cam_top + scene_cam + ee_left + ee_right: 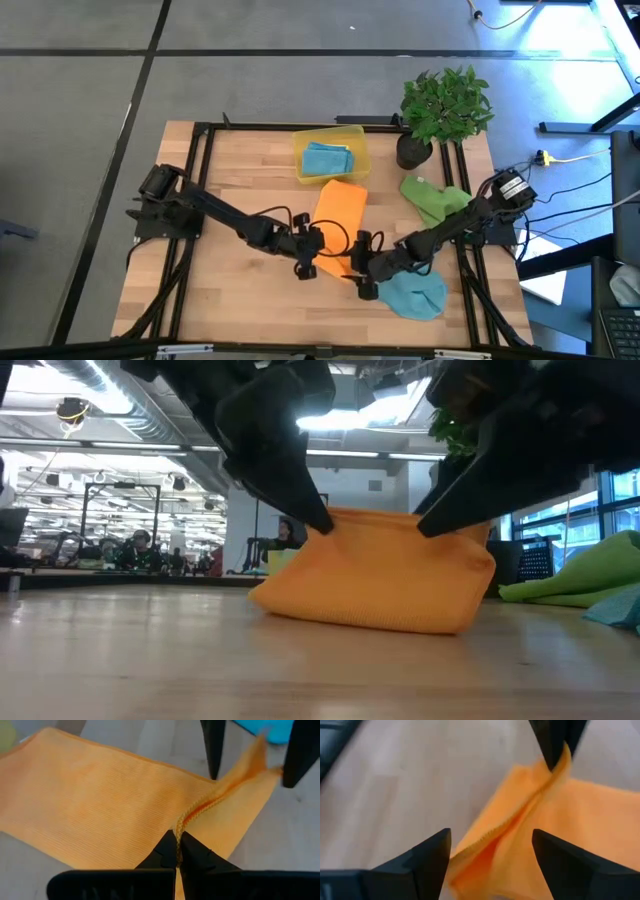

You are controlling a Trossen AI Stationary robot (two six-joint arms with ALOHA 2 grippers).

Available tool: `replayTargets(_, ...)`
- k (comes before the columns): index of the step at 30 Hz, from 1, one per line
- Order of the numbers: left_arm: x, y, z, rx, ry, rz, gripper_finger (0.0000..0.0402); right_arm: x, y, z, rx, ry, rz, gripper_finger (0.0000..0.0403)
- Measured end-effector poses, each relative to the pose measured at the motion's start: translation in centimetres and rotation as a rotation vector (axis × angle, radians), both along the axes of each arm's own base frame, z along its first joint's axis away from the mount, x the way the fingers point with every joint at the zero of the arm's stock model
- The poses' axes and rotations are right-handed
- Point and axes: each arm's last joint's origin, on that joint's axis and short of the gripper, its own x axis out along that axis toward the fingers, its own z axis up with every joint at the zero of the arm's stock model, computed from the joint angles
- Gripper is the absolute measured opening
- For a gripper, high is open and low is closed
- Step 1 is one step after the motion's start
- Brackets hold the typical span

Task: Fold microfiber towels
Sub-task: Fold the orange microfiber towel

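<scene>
Looking straight down, the high view shows the orange microfiber towel (pixel 338 205) lying mid-worktop, running from the yellow plastic bin (pixel 357 142) toward the near edge, where both arms meet over its near end. The left gripper (pixel 312 254) and right gripper (pixel 362 272) sit just beside each other there. A teal-blue towel (pixel 328 159) lies in the bin, another teal-blue towel (pixel 414 294) by the right arm, a green towel (pixel 434 197) near the potted plant (pixel 444 104).

Level with the wooden worktop (pixel 150 660), the low view shows the orange towel's edge hoisted into a soft, sagging tent: light, limp cloth that drapes under its own weight.

From the left wrist, that gripper's jaws are clenched on the stitched hem, the sensible place to hold, since the corded edge gives more purchase than the smooth weave.

From the right wrist, its fingers (pixel 425 860) stand released and wide, the doubled hem hanging between them, ungripped.

No brand, label or writing is readable anywhere.
</scene>
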Motion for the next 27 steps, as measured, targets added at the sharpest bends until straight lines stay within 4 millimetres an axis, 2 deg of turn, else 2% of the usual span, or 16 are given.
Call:
replayTargets(9, 0.02, 0.36, -0.09, -0.004, 0.019, -0.011, 0.0000, -0.09, -0.14, -0.15, 0.028, 0.015, -0.060, 0.0280)
replayTargets(20, -0.19, 0.46, -0.25, 0.012, 0.044, 0.001, 0.0000, -0.81, 0.51, -0.56, 0.051, 0.078, -0.035, 0.0255)
replayTargets(27, -0.44, 0.54, -0.45, 0.018, 0.076, 0.008, 0.0000, -0.83, 0.48, -0.58, 0.019, 0.077, -0.023, 0.0224)
